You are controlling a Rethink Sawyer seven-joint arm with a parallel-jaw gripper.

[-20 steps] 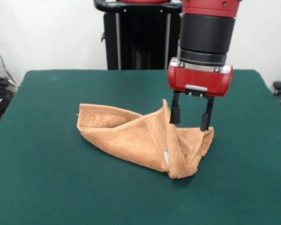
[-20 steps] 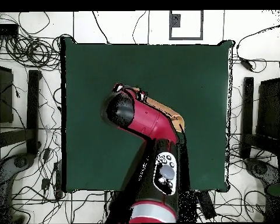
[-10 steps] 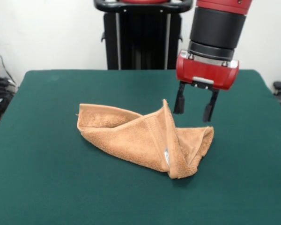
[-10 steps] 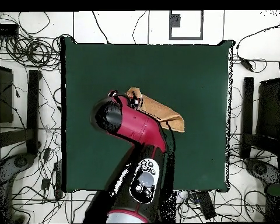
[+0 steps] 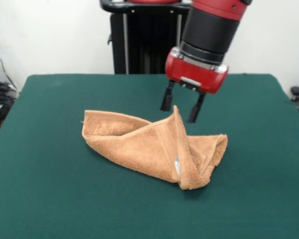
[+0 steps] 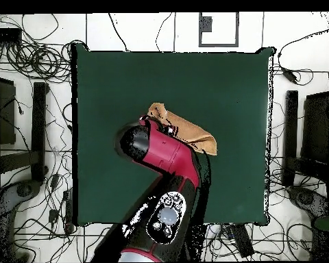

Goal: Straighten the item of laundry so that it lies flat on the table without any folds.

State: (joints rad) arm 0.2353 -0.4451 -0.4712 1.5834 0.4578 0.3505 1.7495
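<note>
The orange-tan towel (image 5: 149, 147) lies crumpled and folded in the middle of the green table (image 5: 50, 199), with a raised ridge standing up near its right side and a small white tag at the fold. My gripper (image 5: 180, 107) hovers open and empty just above and behind that ridge, not touching the cloth. In the overhead view the towel (image 6: 190, 133) shows partly, its near edge hidden under the red arm; the gripper itself is hidden by the arm there.
The robot's black pedestal (image 5: 144, 40) stands at the table's far edge. Cables and equipment (image 6: 30, 75) lie on the floor around the table.
My gripper has swung left in the front view to above the ridge. The towel has stayed as it was.
</note>
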